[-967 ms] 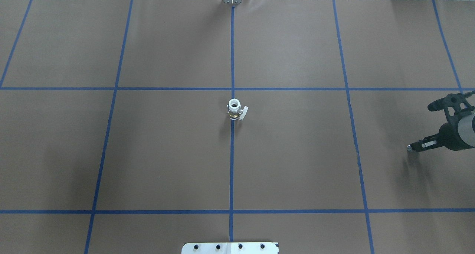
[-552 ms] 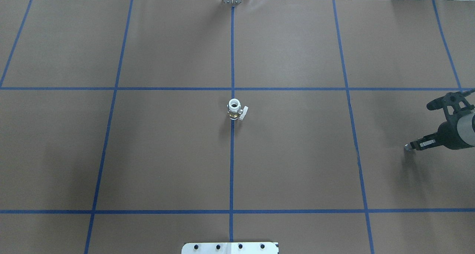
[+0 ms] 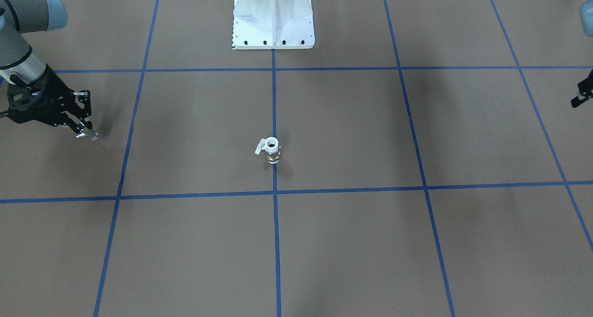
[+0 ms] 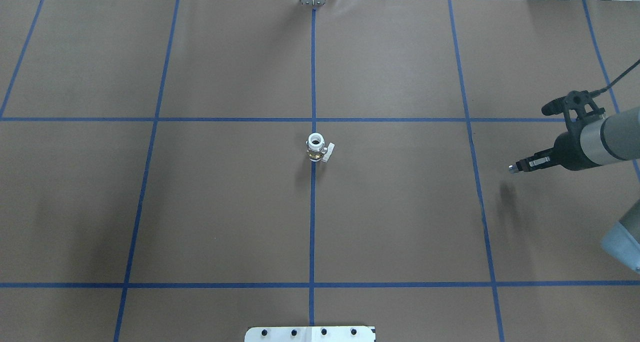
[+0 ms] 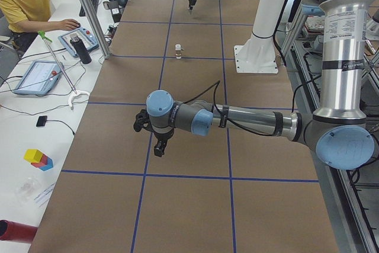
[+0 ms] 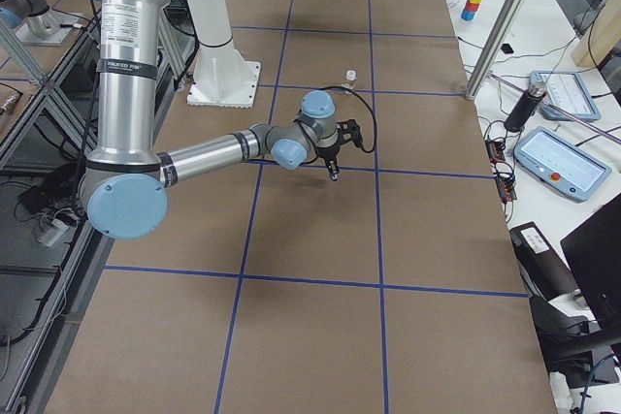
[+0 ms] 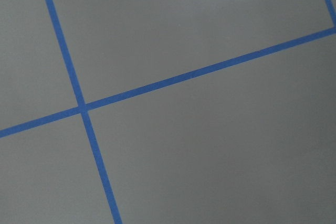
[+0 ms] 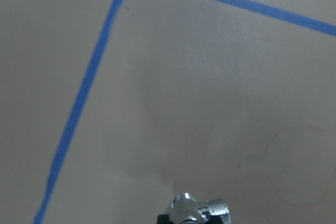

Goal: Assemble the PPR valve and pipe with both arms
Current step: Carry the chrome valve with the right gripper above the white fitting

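The PPR valve [image 4: 317, 148] stands upright on the centre tape line, white ends, brass middle, lever to one side; it also shows in the front view [image 3: 270, 150]. My right gripper [image 4: 517, 167] hovers well to its right, shut on the pipe [image 4: 512, 169], a small silver stub sticking out of the fingertips [image 3: 88, 135]. The right wrist view shows the pipe [image 8: 197, 211] at the bottom edge over bare mat. My left gripper [image 3: 582, 96] is cut off at the frame edge, far from the valve; whether it is open or shut does not show.
A brown mat with blue tape lines [image 4: 313, 232] covers the table. The white bolted pedestal [image 3: 273, 34] stands at the robot's side. A person sits at a side bench with tablets [image 5: 35, 75] and a bottle [image 5: 82, 50].
My right gripper, still holding the pipe, has moved in from the table's right edge toward the centre and a little farther from the robot. The valve has not moved.
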Available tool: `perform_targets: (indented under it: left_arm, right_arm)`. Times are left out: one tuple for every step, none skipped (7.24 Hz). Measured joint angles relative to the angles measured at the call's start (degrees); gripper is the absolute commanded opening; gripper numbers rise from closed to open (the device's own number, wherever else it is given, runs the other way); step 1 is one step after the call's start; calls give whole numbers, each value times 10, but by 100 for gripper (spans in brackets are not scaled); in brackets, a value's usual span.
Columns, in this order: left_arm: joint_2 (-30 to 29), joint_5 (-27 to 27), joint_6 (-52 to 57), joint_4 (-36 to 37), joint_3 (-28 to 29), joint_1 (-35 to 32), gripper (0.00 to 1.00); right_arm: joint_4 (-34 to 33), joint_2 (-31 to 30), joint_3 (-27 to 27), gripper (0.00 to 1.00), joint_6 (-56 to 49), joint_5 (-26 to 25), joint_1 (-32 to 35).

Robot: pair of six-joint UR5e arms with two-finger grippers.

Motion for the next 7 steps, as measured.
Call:
perform_targets:
  left_arm:
    - [2, 22, 1, 3, 13, -26, 100]
    - [9, 55, 3, 5, 17, -40, 100]
    - [24, 77, 9, 6, 18, -47, 100]
    - [44, 87, 21, 5, 16, -50, 100]
    - [73, 91, 30, -8, 13, -52, 100]
    - [94, 93, 29, -31, 9, -54, 100]
    - [104, 93, 25, -49, 7, -54, 100]
  right_arm:
    - [-63, 56, 7, 0, 15, 0, 2]
    - [-130, 115, 9, 0, 24, 0, 2]
    - [-200, 177, 10, 0, 35, 0, 1]
    - [-252, 231, 9, 0, 56, -1, -4]
    - [-286, 277, 6, 0, 88, -2, -15]
    - [-312, 320, -2, 0, 126, -5, -29]
    - [-332, 361, -16, 0, 162, -14, -44]
